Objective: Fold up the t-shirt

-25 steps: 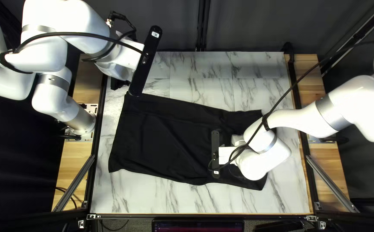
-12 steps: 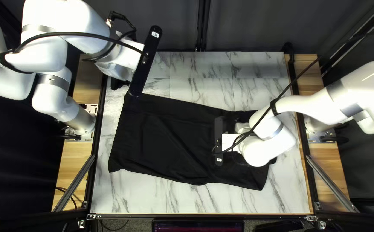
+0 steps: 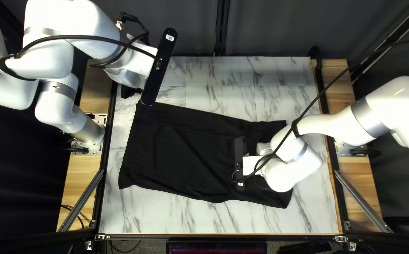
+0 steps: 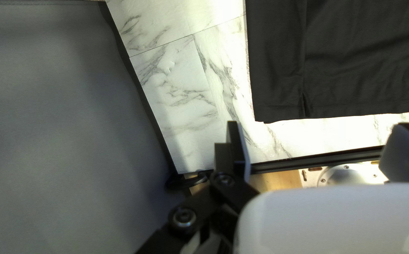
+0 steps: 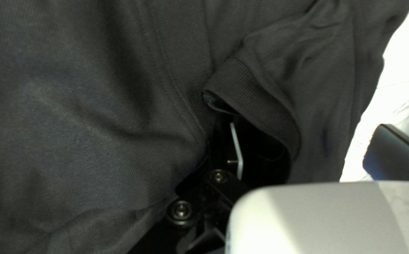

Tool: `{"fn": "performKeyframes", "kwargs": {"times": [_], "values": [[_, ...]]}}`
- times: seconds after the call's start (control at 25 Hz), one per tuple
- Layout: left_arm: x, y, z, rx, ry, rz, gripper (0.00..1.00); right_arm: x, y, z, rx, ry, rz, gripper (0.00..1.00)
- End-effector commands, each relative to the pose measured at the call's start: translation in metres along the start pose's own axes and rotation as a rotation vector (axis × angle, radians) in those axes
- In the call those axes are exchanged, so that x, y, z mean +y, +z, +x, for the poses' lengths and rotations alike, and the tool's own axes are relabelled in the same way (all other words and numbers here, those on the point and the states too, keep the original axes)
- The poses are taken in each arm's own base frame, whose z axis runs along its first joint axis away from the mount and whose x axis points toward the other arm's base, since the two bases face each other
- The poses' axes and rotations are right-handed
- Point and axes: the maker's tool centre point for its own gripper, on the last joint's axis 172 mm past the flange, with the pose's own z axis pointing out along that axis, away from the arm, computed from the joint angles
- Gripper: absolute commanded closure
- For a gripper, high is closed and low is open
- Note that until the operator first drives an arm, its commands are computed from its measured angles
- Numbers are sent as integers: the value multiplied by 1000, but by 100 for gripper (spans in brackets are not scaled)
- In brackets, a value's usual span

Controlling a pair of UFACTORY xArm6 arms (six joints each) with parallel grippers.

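Across the marble-patterned surface (image 3: 223,221), the black t-shirt (image 3: 176,150) lies softly wrinkled, its ribbed edge (image 5: 260,101) gaping by the right end effector (image 3: 256,140), spread wide; the left end effector (image 3: 129,90) is wide too.

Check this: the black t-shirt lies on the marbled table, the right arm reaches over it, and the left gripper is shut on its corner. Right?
No, the left gripper is open: the left wrist view shows its fingers apart, with no cloth between them. The black t-shirt does lie on the marbled table, the right arm reaching over it.
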Motion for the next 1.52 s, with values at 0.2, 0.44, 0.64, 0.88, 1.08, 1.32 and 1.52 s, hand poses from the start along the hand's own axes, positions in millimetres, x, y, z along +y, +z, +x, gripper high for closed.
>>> {"fn": "performKeyframes", "kwargs": {"times": [0.2, 0.44, 0.64, 0.88, 1.08, 1.32, 1.52], "values": [[0, 0, 0, 0, 0, 0, 0, 4, 6, 2, 5, 3, 0, 0], [0, 0, 0, 0, 0, 0, 0, 2, 5, -16, -10, 15, 4, 0], [0, 0, 0, 0, 0, 0, 0, 2, 5, -29, -21, 28, -1, 0], [0, 0, 0, 0, 0, 0, 0, 4, 4, -17, -12, 29, -4, 0], [0, 0, 0, 0, 0, 0, 0, 6, 2, 6, 11, 12, -9, 0], [0, 0, 0, 0, 0, 0, 0, 12, 10, 14, 24, 5, -7, 0], [0, 0, 0, 0, 0, 0, 0, 14, 17, 5, 25, 10, -4, 0]]}}
